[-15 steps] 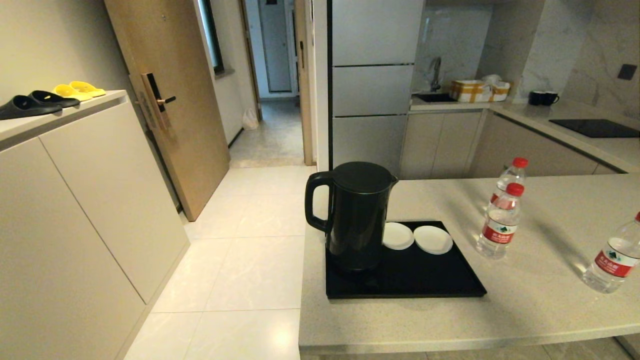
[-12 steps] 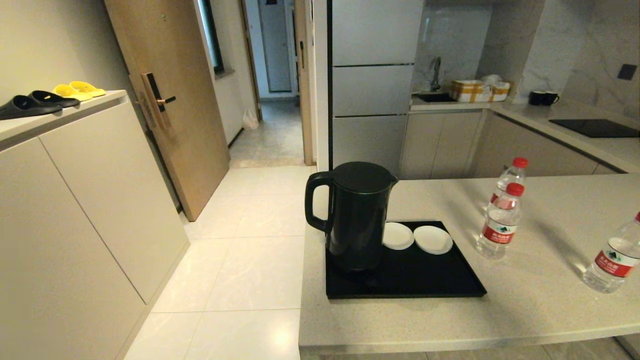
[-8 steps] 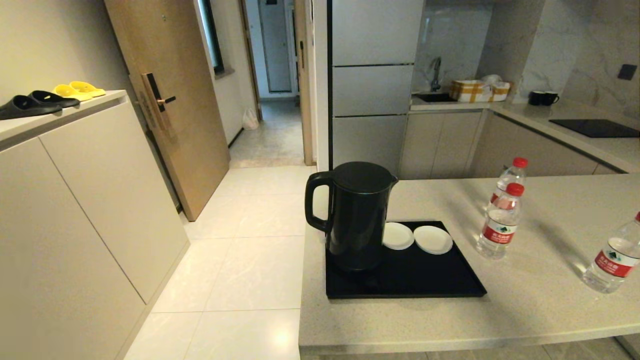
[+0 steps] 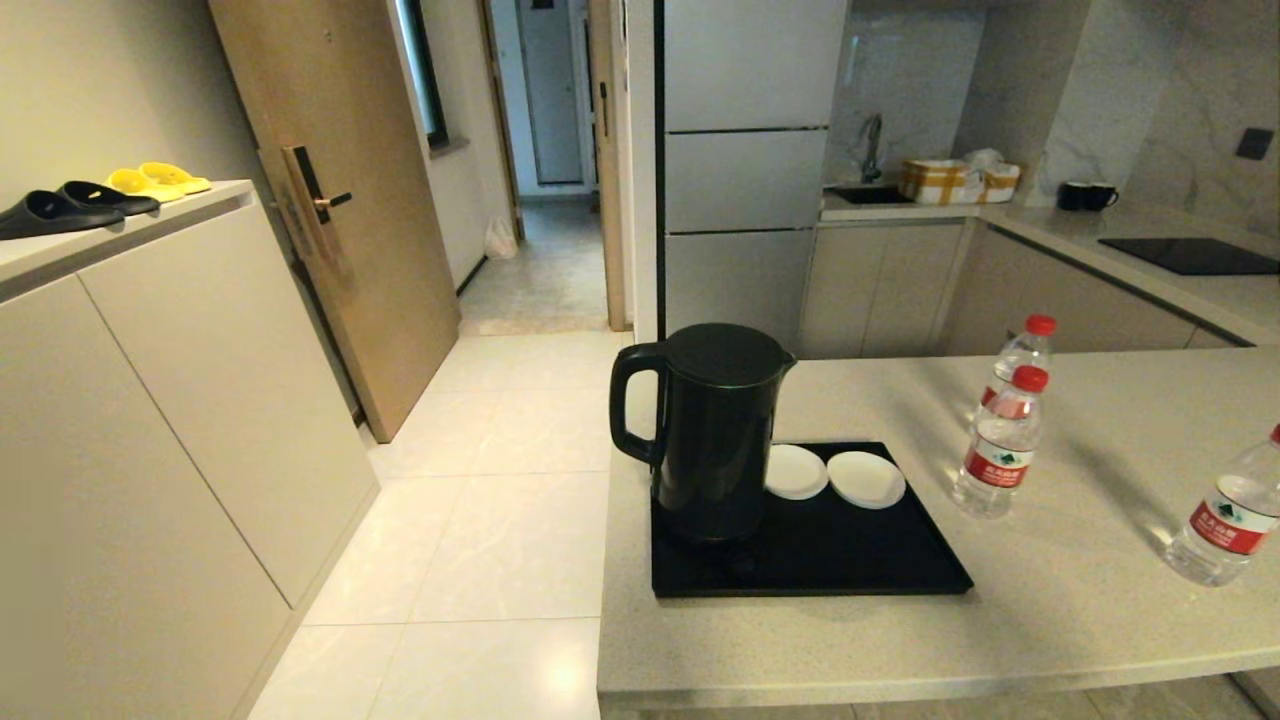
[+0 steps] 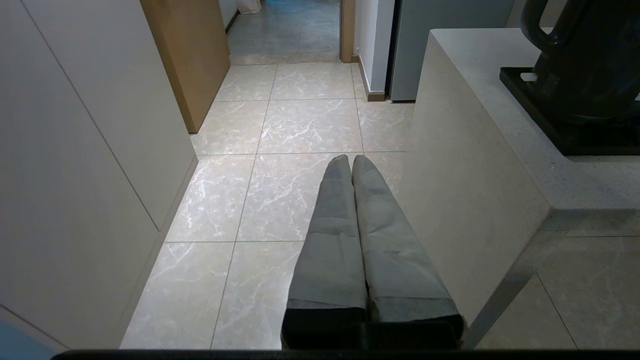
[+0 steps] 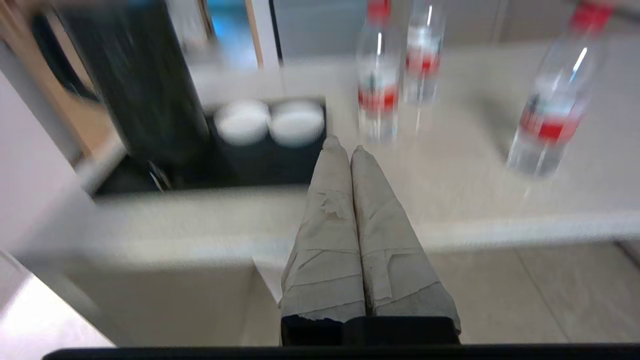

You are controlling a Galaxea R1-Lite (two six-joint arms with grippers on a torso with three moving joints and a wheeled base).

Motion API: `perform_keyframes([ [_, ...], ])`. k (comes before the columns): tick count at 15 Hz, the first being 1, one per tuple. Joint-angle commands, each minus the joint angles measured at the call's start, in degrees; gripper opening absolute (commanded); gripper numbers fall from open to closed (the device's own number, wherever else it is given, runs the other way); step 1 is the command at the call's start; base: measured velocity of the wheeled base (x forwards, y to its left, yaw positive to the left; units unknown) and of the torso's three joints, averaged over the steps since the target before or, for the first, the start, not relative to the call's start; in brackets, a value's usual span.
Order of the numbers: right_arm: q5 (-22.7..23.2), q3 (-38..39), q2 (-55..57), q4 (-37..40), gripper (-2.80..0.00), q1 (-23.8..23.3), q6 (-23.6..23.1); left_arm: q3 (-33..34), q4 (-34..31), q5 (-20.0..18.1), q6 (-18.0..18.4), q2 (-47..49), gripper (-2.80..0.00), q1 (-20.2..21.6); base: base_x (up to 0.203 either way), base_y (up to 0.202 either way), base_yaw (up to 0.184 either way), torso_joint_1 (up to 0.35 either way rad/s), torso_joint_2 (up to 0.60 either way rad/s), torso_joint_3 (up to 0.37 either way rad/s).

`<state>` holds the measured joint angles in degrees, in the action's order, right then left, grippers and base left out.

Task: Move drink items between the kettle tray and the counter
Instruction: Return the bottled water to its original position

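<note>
Three water bottles stand on the counter, right of the kettle tray: one nearest the tray, one right behind it, one at the far right edge. The black kettle stands on the tray's left part, with two white saucers right of it. Neither gripper shows in the head view. My right gripper is shut and empty, held before the counter's front edge, pointing at the bottles. My left gripper is shut and empty, high over the floor left of the counter.
A beige cabinet with slippers stands at the left, across a tiled floor. A wooden door and fridge are behind. The far counter holds black mugs and a cooktop.
</note>
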<state>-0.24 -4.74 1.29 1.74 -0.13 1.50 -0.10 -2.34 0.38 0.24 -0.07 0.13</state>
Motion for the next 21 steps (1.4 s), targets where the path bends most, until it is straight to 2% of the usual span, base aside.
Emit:
perform_keyframes([
  [1, -1.26, -14.12, 8.50, 3.32, -2.80, -0.25, 1.92, 0.01, -0.03, 0.04, 0.02, 0.07, -2.80, 0.04, 0.000, 0.000, 0.000, 0.000, 0.00, 0.000],
  [3, -3.32, -25.04, 19.90, 11.26, -2.80, -0.35, 4.06, 0.01, -0.03, 0.00, 0.02, 0.07, -2.80, -0.02, 0.000, 0.000, 0.000, 0.000, 0.00, 0.000],
  [5, -2.20, -26.44, 29.60, 13.58, -2.80, -0.32, 5.00, 0.01, -0.03, -0.02, 0.02, 0.07, -2.80, 0.03, 0.000, 0.000, 0.000, 0.000, 0.00, 0.000],
  [6, -0.53, -24.56, 34.82, 11.09, -2.80, -0.32, 5.20, 0.01, -0.03, 0.03, 0.02, 0.03, -2.80, 0.03, 0.000, 0.000, 0.000, 0.000, 0.00, 0.000],
  [8, 0.83, -20.81, 46.95, 1.80, -2.80, -0.42, 5.40, 0.01, -0.03, 0.06, 0.02, 0.07, -2.80, 0.04, 0.000, 0.000, 0.000, 0.000, 0.00, 0.000],
  [10, -0.61, -17.95, 61.66, -9.55, -2.80, -0.61, 5.95, 0.01, -0.03, 0.06, 0.02, 0.07, -2.80, 0.04, 0.000, 0.000, 0.000, 0.000, 0.00, 0.000],
  [13, -2.88, -15.06, 83.47, -32.36, -2.80, -0.74, 6.91, 0.01, -0.03, -0.01, 0.02, 0.07, -2.80, 0.02, 0.000, 0.000, 0.000, 0.000, 0.00, 0.000],
  [15, -4.22, -15.04, 95.01, -49.05, -2.80, -0.72, 4.84, 0.01, -0.03, -0.01, 0.02, 0.07, -2.80, -0.05, 0.000, 0.000, 0.000, 0.000, 0.00, 0.000],
  [17, -7.14, -17.26, 103.36, -57.05, -2.80, -0.27, 1.67, 0.01, -0.03, 0.06, 0.02, 0.07, -2.80, 0.04, 0.000, 0.000, 0.000, 0.000, 0.00, 0.000],
  [18, -8.55, -18.45, 106.52, -60.59, 0.00, 0.04, 1.07, 0.01, -0.03, 0.00, 0.02, 0.03, -2.80, 0.01, 0.000, 0.000, 0.000, 0.000, 0.00, 0.000],
  [19, -9.29, -20.58, 108.86, -64.12, 0.00, 0.17, 0.86, 0.01, -0.03, 0.01, 0.02, 0.07, -2.80, 0.04, 0.000, 0.000, 0.000, 0.000, 0.00, 0.000],
  [21, -9.79, -25.18, 111.81, -65.63, 0.00, -0.38, -0.27, 0.01, -0.03, -0.02, 0.02, 0.07, -2.80, 0.03, 0.000, 0.000, 0.000, 0.000, 0.00, 0.000],
])
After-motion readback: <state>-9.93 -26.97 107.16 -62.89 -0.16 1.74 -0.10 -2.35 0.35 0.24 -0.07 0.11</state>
